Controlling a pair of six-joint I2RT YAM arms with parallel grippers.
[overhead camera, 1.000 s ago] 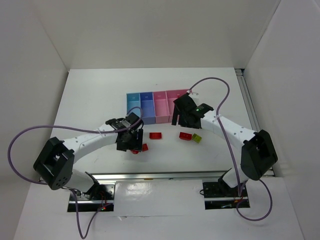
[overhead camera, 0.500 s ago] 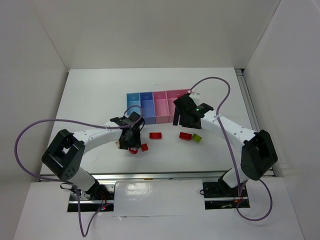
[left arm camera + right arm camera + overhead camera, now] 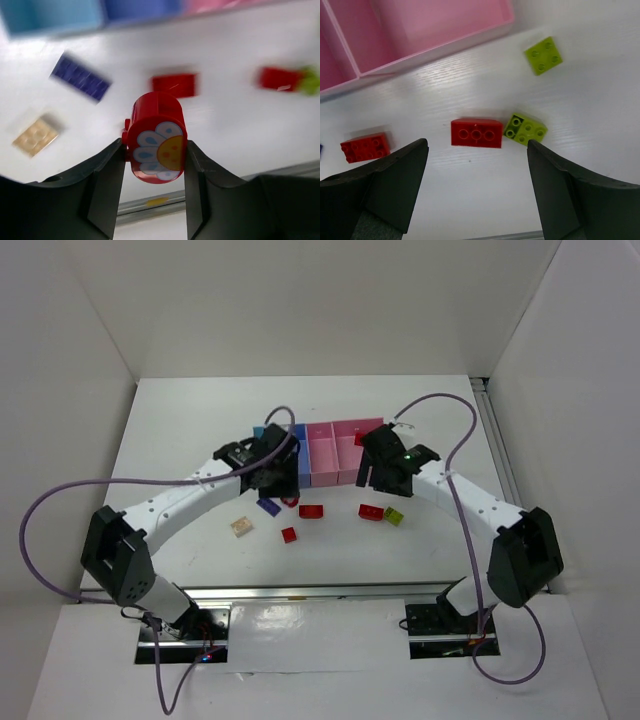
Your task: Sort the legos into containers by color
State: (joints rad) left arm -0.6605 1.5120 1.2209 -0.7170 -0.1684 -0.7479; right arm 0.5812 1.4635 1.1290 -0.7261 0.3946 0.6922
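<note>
Round red lego [image 3: 157, 137], flower end facing my wrist, was pinched between the narrowed jaws of my left gripper [image 3: 155, 147] above the tabletop's middle, with the containers [image 3: 345, 424] just beyond it toward the far edge; right gripper [image 3: 475, 165] hung wide.

Left wrist view: everything behind the round red piece [image 3: 157, 137] is blurred. The purple brick [image 3: 80, 82], tan brick [image 3: 36, 135] and red brick [image 3: 175, 85] are smeared, with soft edges. The bins [image 3: 50, 15] are cut off by the top edge and the green brick [image 3: 311, 81] by the right edge.

Top view: the left gripper [image 3: 283, 492] covers most of the light blue bin [image 3: 258, 430].

Right wrist view: the pink bins [image 3: 435, 20] run off the top edge.
</note>
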